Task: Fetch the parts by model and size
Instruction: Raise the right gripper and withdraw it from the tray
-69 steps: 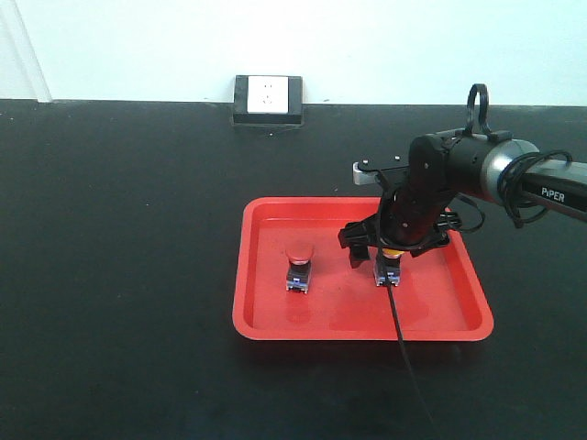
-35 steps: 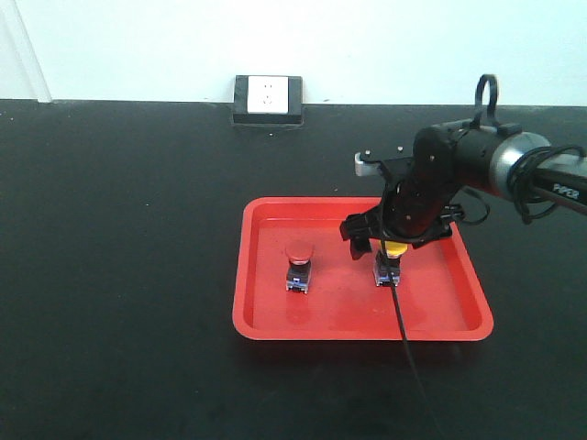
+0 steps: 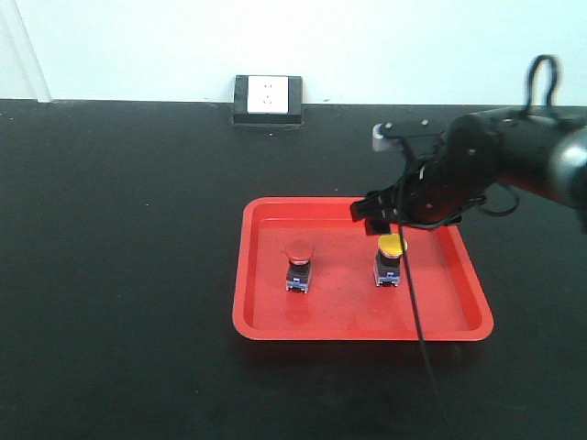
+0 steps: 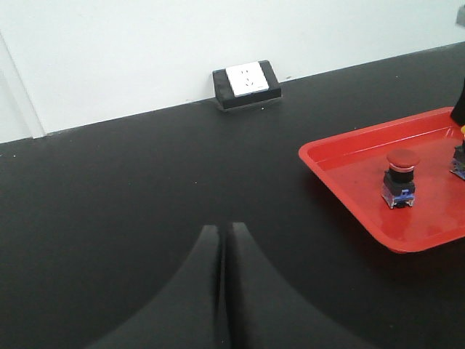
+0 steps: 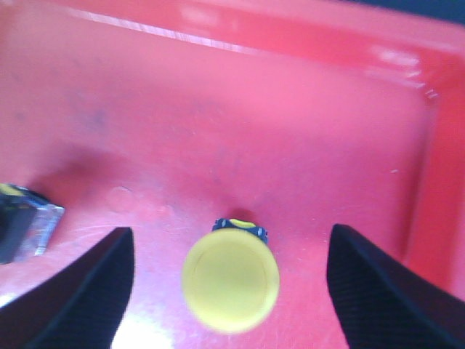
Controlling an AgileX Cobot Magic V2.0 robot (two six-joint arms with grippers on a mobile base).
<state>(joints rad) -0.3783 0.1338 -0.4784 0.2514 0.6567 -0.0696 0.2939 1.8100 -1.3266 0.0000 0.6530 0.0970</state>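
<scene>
We see the right gripper (image 5: 231,291) spread wide and empty above the yellow-capped push-button switch (image 3: 391,259), upright on the shallow red plastic tray (image 3: 266,316), the red-capped push-button switch (image 3: 298,266) at its 9 o'clock, the left gripper (image 4: 221,291) apparently closed.

A wide matte black tabletop (image 3: 119,275) is filling most of the view, running back to a plain white wall (image 3: 367,46). A black-framed white power socket box (image 3: 268,99) is sitting on the table's far edge, touching the wall. Soft, even light is falling across the surface, casting only faint shadows.
</scene>
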